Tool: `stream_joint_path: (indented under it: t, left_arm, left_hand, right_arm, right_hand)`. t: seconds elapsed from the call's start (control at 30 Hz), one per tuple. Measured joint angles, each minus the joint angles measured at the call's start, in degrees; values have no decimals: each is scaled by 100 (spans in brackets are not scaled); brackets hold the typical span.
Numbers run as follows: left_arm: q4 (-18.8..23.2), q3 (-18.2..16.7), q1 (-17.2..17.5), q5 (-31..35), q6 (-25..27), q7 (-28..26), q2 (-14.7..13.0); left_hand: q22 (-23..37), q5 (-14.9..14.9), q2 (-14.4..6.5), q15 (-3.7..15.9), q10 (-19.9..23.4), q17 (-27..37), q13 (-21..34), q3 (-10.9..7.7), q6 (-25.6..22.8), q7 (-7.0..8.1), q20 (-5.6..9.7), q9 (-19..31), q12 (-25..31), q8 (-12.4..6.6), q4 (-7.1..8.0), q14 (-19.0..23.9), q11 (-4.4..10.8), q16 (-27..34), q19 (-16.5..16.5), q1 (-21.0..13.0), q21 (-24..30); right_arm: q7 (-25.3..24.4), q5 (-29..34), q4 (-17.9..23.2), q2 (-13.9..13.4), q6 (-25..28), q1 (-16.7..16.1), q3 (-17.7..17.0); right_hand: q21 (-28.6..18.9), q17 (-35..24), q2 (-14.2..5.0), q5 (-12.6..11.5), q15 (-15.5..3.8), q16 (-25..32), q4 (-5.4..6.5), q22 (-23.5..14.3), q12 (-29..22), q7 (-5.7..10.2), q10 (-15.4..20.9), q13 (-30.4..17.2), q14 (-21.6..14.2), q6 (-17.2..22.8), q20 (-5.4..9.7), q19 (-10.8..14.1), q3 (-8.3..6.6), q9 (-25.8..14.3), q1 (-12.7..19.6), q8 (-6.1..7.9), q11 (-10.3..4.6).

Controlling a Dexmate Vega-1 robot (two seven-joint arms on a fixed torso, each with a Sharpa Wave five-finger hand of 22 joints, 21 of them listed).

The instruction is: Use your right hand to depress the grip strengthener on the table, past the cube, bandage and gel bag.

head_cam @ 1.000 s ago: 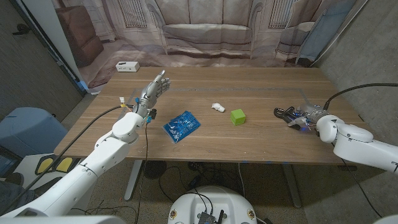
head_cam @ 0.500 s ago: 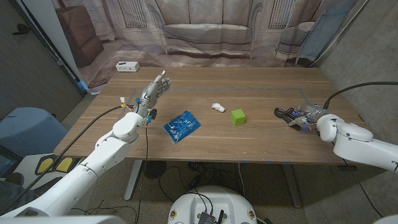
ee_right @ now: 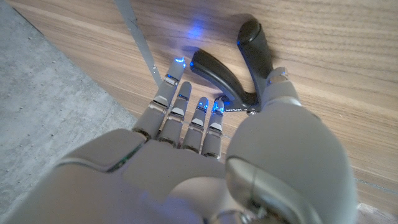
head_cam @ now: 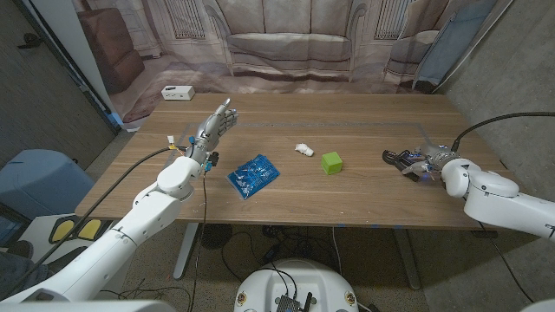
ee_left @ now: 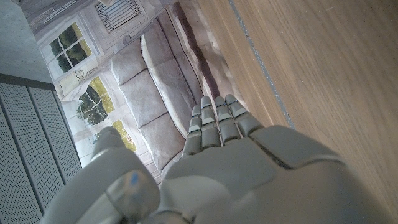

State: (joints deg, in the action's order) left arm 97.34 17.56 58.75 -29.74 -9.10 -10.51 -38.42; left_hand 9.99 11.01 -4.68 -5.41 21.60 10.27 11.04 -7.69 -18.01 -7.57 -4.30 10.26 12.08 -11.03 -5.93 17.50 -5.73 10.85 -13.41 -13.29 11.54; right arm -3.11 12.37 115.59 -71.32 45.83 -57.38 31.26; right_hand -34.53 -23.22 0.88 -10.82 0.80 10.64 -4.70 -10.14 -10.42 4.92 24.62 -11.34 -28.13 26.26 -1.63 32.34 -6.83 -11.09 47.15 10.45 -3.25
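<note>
The grip strengthener (head_cam: 396, 158), with two black handles, lies on the wooden table (head_cam: 364, 117) at the right. My right hand (head_cam: 431, 161) sits just to the right of it, holding nothing. In the right wrist view the strengthener (ee_right: 214, 70) spreads its handles ahead of my right hand (ee_right: 186, 143); the straight fingers (ee_right: 177, 102) lie beside one handle and the thumb (ee_right: 277, 93) covers the joint end. The green cube (head_cam: 331, 162), the white bandage (head_cam: 303, 149) and the blue gel bag (head_cam: 253, 174) lie mid-table. My left hand (head_cam: 217, 124) stands raised at the left, fingers straight and together.
A small white box (head_cam: 177, 93) sits at the table's far left corner. A cable (head_cam: 499, 121) runs to my right arm near the right table edge. In the left wrist view my left hand (ee_left: 217, 168) is over bare wood.
My right hand has edged slightly forward at the strengthener. The left arm and the objects on the table have not moved.
</note>
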Motion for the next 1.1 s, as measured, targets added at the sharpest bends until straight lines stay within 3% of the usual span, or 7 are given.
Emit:
stream_joint_path:
  t: [0.23, 0.37, 0.47, 0.53, 0.77, 0.97, 1.1]
  left_arm:
    - [-33, 21, -28, -7, 0, 39, 0]
    - [-40, 26, -34, -13, 0, 66, -1]
    - [-66, 38, -50, -19, 0, 78, 1]
    - [-72, 39, -52, -21, 0, 87, 2]
    - [-76, 41, -55, -26, 0, 101, -6]
    - [-76, 44, -73, -29, 0, 124, -22]
    - [-76, 57, -102, -30, 2, 154, -32]
  left_hand:
    - [0, 0, 0, 0, 0, 0, 0, 0, 0, 0, 0, 0, 0, 0, 0, 0, 0, 0, 0, 0, 0]
    - [0, 0, 0, 0, 0, 0, 0, 0, 0, 0, 0, 0, 0, 0, 0, 0, 0, 0, 0, 0, 0]
    - [0, 1, 0, 0, 0, 0, 0, 0, 0, 0, 0, 0, 0, 0, 0, 0, 0, 0, 0, 0, 0]
    - [0, 1, 0, 0, 0, 0, 0, 0, 0, 0, 0, 0, 0, 0, 0, 0, 0, 0, 0, 0, 0]
    - [0, 1, 0, 0, 0, 0, 0, 0, -21, 21, 0, 0, 0, 0, 0, 0, 0, 0, 0, 0, 0]
    - [0, 1, 0, 0, 0, 0, 0, -16, -21, 21, 0, 0, 0, 0, 16, 0, 0, 0, 0, 0, 0]
    - [0, 1, 0, 0, 0, 0, 0, -16, -21, 21, 0, 0, 0, 0, 16, 0, 0, 0, 0, 0, 0]
  right_arm:
    - [-346, -148, 44, -3, -94, -218, -240]
    - [-447, -191, 87, -3, -124, -394, -421]
    - [-447, -191, 116, -3, -124, -516, -543]
    - [-946, -365, 131, -2, -263, -593, -623]
    - [-1396, -569, 158, 86, -462, -902, -956]
    - [-1784, -808, 100, 263, -812, -1225, -1343]
    - [-2128, -964, 34, 423, -1209, -1447, -1606]
  right_hand:
    - [61, 12, -187, 0, -5, 88, 253, 0, -40, -12, 4, -24, 5, -3, 0, 0, 74, -25, -444, 67, 123]
    - [156, 36, -274, 0, -33, 88, 381, 0, -68, -80, 14, -26, 77, 472, 42, -45, 117, -52, -721, 233, 195]
    - [198, 56, -295, 0, -34, 88, 382, 0, -84, -102, 41, -26, 163, 496, 30, -113, 117, -53, -793, 233, 221]
    - [258, 64, -316, 0, -27, 88, 381, -1, -84, -115, 24, -26, 240, 418, 33, -207, 117, -53, -823, 203, 247]
    - [382, 104, -483, 0, -10, 49, 429, 29, -84, -113, 37, -26, 463, 406, 60, -349, 46, -44, -868, 170, 361]
    - [467, 190, -520, 22, -22, 49, 384, 28, -173, -217, 305, -26, 450, 524, 42, -367, 0, -36, -905, 170, 709]
    - [500, 247, -520, 23, -59, 88, 360, 56, -173, -347, 320, -16, 407, 345, 92, -317, -24, -36, -905, 100, 811]
